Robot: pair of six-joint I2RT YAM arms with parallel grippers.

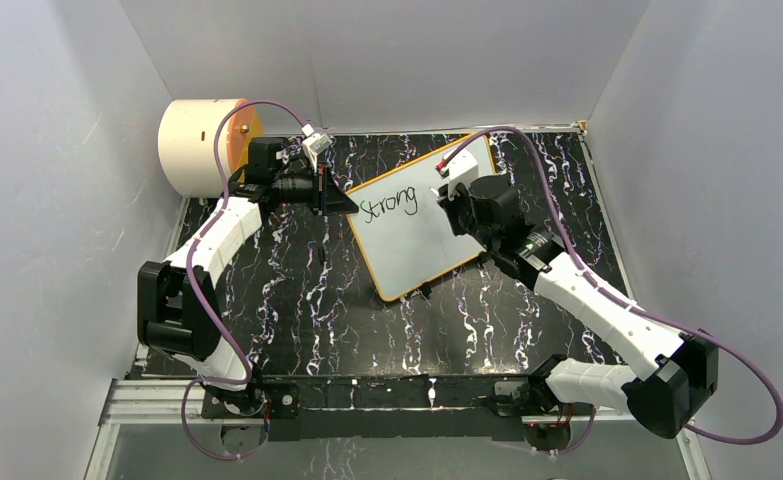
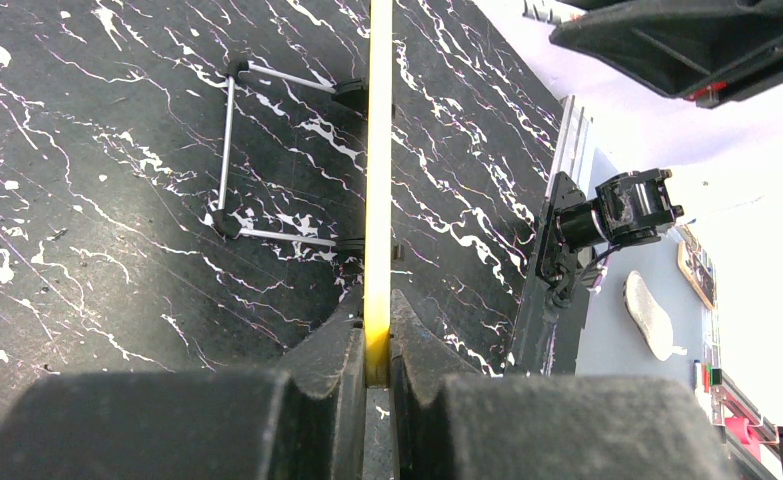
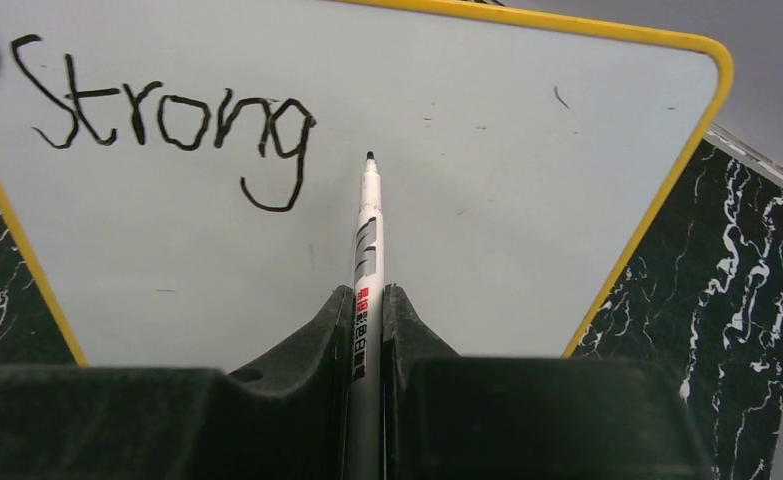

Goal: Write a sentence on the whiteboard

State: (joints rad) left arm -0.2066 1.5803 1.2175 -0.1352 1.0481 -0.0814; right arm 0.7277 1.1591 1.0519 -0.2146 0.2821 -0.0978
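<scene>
The black counter (image 1: 297,300), veined with white, fills the floor of the white-walled cell. At its far left corner sits a cream cylinder (image 1: 202,145) lying on its side, its orange face turned toward the middle.

The whiteboard (image 1: 417,225) is at the middle back of the counter, between the two arms and turned at an angle to the counter's edges. It has a thin orange-yellow frame with rounded corners and small black feet along its near edge. Whether it lies flat or stands propped cannot be told for sure from above. The left wrist view looks along its yellow edge, with a thin wire stand (image 2: 229,150) running off to one side of it over the counter.

The left claw (image 2: 377,340) is closed tight on that yellow edge, one finger on each side of the board at its left end.

The right claw (image 3: 369,310) hangs over the board's face, pinched shut around a white marker (image 3: 369,230) that points forward from between the fingers.

One word is written on the board in black: "Strong" (image 3: 167,120). The marker's black tip is just right of the "g"; whether it touches the surface cannot be told.

The marker barrel carries grey stripes and a line of red characters (image 3: 363,320), too small to read.
</scene>
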